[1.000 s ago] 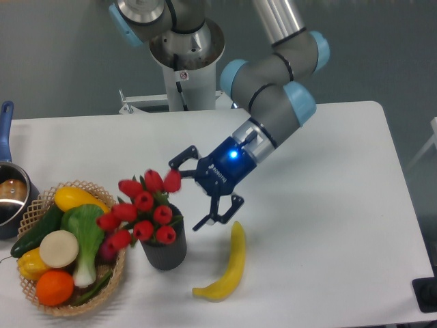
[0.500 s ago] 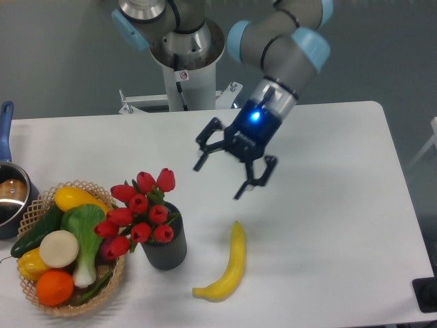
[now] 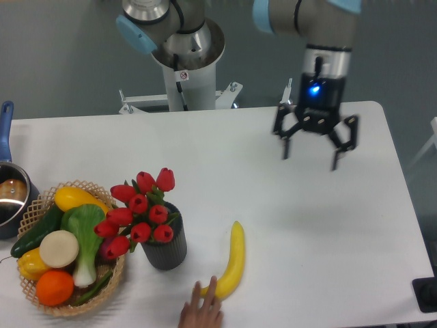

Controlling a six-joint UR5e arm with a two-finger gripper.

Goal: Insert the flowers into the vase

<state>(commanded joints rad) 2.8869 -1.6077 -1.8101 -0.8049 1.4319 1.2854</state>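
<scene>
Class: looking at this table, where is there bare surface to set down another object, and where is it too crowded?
Free: the white table right of the yellow banana, and the strip behind the red tulips. Crowded: the left edge, with the woven wicker basket, dark ribbed vase, blue-handled pot; a person's hand touches the banana.

The bunch of red tulip heads with green leaves (image 3: 142, 208) stands upright in the short dark grey ribbed cylindrical vase (image 3: 165, 250), its stems hidden inside the mouth. About ten closed red buds spread wider than the vase, fanning from the rim toward ten and eleven o'clock, the highest pair sitting at the top of the cluster. A few green leaf tips show between the buds at the vase's rim. The vase rests upright on the white worktop (image 3: 300, 225), at about seven o'clock from the worktop's middle, its ribbed wall visible below the blooms.
</scene>
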